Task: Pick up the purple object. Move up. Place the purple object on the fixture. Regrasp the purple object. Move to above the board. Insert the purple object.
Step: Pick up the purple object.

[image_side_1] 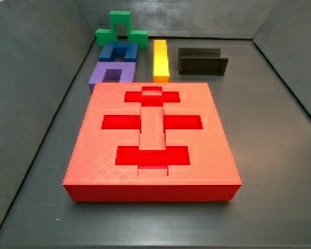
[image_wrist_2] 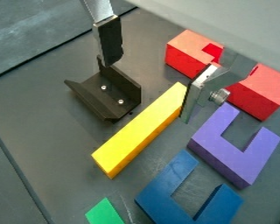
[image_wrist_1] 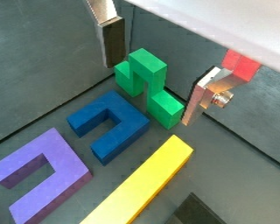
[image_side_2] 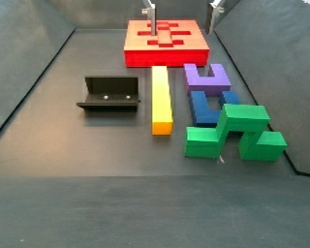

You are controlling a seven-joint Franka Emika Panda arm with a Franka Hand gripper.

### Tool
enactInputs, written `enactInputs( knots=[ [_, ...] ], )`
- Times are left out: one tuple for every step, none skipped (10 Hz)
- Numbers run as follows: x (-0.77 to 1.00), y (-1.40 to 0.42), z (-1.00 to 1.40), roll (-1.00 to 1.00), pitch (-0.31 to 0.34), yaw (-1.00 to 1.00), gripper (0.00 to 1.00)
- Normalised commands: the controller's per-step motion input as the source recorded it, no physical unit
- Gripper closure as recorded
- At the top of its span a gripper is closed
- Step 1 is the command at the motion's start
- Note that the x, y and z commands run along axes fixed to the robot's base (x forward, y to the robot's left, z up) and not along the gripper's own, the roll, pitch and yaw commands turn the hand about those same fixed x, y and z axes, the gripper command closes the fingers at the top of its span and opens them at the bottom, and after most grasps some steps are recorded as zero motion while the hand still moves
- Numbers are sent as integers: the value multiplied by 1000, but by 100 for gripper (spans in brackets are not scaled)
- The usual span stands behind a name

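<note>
The purple object [image_side_2: 207, 85] lies flat on the floor beside the near edge of the red board [image_side_2: 144, 50]. It also shows in a side view [image_side_1: 98, 74] and in both wrist views [image_wrist_1: 60, 162] [image_wrist_2: 213, 131]. The black fixture [image_side_2: 108, 94] stands left of the yellow bar and is empty; it also shows in a wrist view [image_wrist_2: 108, 94] and a side view [image_side_1: 202, 62]. My gripper [image_wrist_2: 150, 89] is open and empty, high above the pieces. Only its fingertips [image_side_2: 150, 12] show at the top edge of a side view. Nothing is between the fingers [image_wrist_1: 111, 44].
A yellow bar [image_side_2: 161, 97] lies between the fixture and the row of blocks. A blue U-shaped block [image_side_2: 204, 105] lies next to the purple object, and a green block [image_side_2: 238, 131] beyond it. Dark walls [image_side_1: 42, 58] enclose the floor.
</note>
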Motion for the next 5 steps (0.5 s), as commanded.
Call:
enactInputs(
  knots=[
    [3, -6, -123, -39, 0, 0, 0],
    [0, 0, 0, 0, 13, 0, 0],
    [-209, -251, -137, -37, -173, -131, 0],
    [0, -851, -320, -66, -87, 200, 0],
    [-23, -1000, -317, -27, -61, 29, 0]
  ],
)
